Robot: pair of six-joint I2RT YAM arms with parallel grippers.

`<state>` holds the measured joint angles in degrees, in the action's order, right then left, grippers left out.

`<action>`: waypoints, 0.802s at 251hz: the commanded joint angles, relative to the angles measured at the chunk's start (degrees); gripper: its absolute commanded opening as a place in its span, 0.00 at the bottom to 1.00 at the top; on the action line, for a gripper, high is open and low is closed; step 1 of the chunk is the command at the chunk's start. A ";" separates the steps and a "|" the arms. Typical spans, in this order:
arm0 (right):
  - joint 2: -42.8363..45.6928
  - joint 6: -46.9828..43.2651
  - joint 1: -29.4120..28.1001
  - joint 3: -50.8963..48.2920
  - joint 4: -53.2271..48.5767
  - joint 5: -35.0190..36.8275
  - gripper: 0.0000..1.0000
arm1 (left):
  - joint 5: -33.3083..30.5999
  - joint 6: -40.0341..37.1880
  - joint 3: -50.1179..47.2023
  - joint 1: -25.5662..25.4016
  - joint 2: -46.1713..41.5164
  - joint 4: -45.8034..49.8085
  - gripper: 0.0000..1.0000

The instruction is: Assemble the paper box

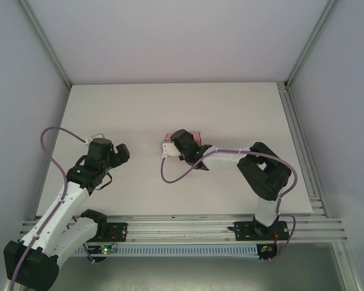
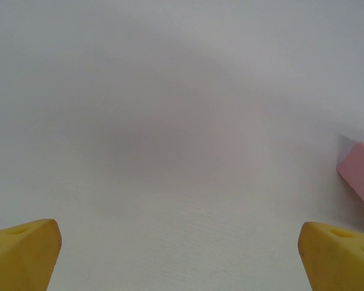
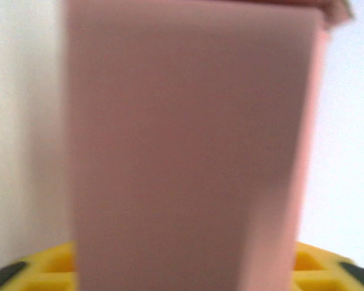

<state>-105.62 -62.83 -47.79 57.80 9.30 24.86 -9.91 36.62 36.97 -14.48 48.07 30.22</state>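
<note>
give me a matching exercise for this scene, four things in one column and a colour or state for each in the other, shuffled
Column A
1. left gripper
2. right gripper
3. paper box
4. table

Column B
a. pink
b. white
c. wide open above bare surface
d. close up against the card, mid-table

Pairs: 1-c, 2-d, 3-a, 4-b
</note>
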 commanded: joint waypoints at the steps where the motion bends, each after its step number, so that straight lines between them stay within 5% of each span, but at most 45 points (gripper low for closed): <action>1: 1.34 2.53 -2.11 -2.06 -2.21 0.51 0.64 | -0.45 1.78 -0.38 0.77 1.04 -0.24 1.00; 48: 7.84 13.68 -4.40 -0.85 -20.37 -8.31 0.98 | -0.03 0.88 1.39 0.77 3.37 -0.11 1.00; 110: 24.55 27.37 -2.57 -6.91 -14.81 -16.51 0.98 | 1.03 -0.48 4.27 0.76 6.39 -1.97 1.00; 168: 36.55 62.20 25.98 -18.52 2.10 -18.28 0.98 | -8.47 -11.63 2.62 1.38 12.31 -20.49 1.00; 201: 37.43 63.18 35.14 -24.48 6.34 -17.13 0.98 | -14.06 -20.70 -2.25 4.26 17.68 -37.18 1.00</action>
<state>-69.12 -10.59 -17.19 39.05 8.99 7.66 -16.10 26.85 38.59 -13.26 61.95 11.55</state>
